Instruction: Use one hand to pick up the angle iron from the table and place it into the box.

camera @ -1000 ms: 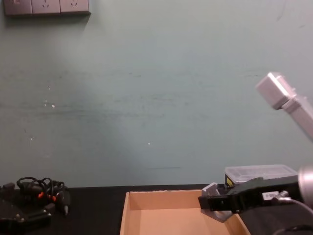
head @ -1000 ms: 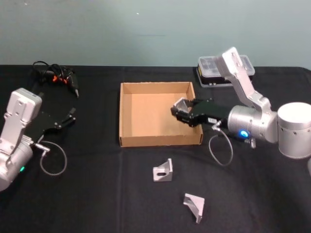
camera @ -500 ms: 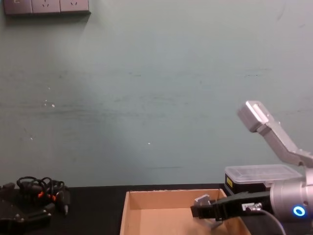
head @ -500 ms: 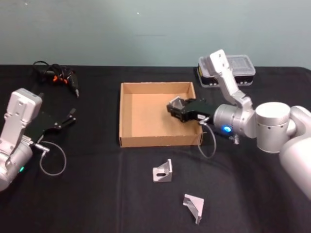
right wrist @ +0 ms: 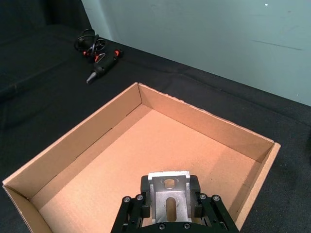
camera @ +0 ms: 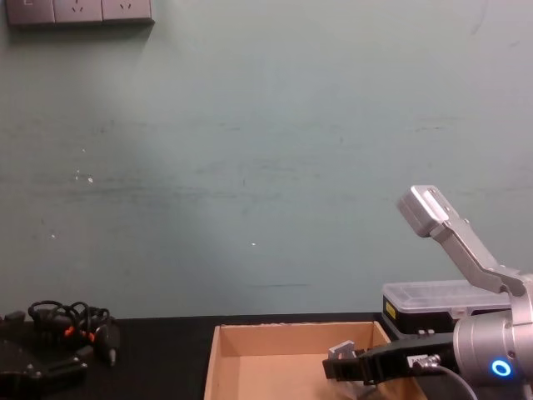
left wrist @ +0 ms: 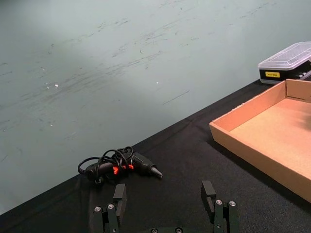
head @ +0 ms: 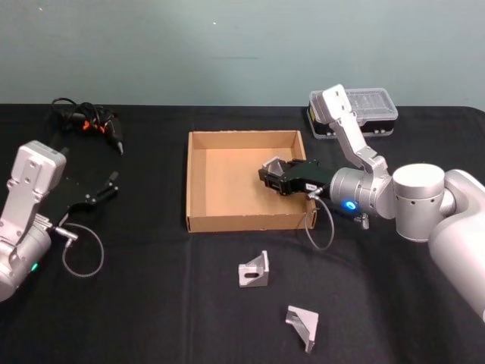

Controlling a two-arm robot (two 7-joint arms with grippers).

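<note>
Gripping an angle iron (right wrist: 168, 204), right pincer (head: 266, 176) hangs over box (head: 250, 221).

Reaches inward with the right tool (head: 271, 173), wrist level, clamped on the angle iron (right wrist: 168, 194). Holds the left tool (head: 98, 193) low at the left side, fingers spread apart.

Plain tan cardboard box (head: 242, 221), matte black table (head: 151, 303). My right gripper (head: 269, 176) is black, its wrist silver-grey with a blue light ring (head: 348, 205). The angle iron (right wrist: 168, 201) is bare silver-grey. My left gripper (left wrist: 163, 190) is black. Wall (head: 227, 38) pale teal, scuffed. Case (head: 356, 106): clear lid, black base, yellow label. Corded tool (head: 95, 123) black with orange-red marks.
</note>
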